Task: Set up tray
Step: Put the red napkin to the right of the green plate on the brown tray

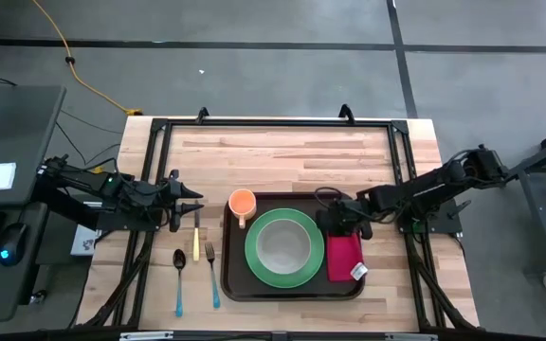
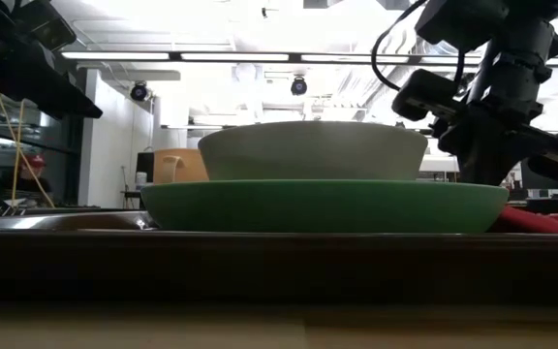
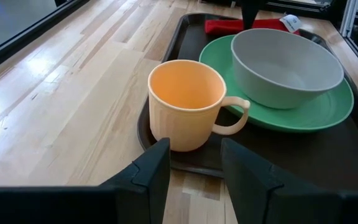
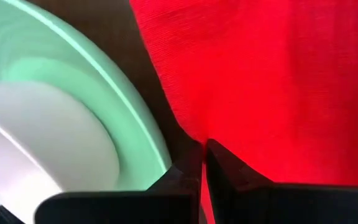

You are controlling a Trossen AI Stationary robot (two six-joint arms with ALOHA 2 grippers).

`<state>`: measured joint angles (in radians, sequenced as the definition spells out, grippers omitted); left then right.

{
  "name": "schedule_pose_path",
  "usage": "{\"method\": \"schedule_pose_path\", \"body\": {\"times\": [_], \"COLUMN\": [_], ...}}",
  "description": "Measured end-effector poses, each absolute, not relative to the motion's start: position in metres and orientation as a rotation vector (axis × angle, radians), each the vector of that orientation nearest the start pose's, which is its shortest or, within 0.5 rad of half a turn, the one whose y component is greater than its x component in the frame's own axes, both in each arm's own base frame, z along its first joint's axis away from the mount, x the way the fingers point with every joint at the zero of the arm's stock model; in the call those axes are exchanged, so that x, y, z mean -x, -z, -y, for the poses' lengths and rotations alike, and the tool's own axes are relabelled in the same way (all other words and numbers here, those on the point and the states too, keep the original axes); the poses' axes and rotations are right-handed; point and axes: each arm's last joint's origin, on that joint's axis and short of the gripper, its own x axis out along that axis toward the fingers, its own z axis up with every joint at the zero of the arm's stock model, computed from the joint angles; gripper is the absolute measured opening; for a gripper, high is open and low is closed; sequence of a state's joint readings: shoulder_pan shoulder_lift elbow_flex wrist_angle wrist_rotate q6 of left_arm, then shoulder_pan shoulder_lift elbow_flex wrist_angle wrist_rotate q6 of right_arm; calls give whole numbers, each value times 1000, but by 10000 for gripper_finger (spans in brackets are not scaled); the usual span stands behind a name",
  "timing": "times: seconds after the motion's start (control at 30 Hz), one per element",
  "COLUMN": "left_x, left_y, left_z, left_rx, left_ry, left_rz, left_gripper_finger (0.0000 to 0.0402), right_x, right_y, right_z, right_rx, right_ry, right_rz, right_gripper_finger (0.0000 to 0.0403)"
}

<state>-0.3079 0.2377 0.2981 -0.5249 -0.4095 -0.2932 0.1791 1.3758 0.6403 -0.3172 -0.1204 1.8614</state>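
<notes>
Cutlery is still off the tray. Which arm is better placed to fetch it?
Left, probably. Its tool hangs open over the table just above the knife, fork and spoon. The right tool sits shut at the red napkin, across the tray.

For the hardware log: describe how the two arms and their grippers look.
Both arms are dark, jointed and slim, with black cables looped along them. The left gripper has two flat, angular black fingers; a small green light glows on its arm. The right gripper has matching black wedge-shaped fingers.
</notes>
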Motion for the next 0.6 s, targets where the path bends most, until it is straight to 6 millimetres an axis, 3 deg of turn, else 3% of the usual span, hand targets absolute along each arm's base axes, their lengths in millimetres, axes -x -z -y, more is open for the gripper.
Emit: {"method": "schedule_pose_path", "body": {"times": [0.27,0.6], "left_x": [-88,-88], "left_y": [-198,-198], "left_z": [16,16], "left_rx": [125,126], "left_ry": [-162,-158], "left_rz": [-416,-416], "left_gripper_finger": [172,172], "right_x": [-231,-233], "right_y": [-156,-157], "right_z": [-35,-38], "right_rx": [-1619,-1671], "right_ry": [865,847], "right_rz": [-964,-967], "right_gripper_finger": [0,0]}}
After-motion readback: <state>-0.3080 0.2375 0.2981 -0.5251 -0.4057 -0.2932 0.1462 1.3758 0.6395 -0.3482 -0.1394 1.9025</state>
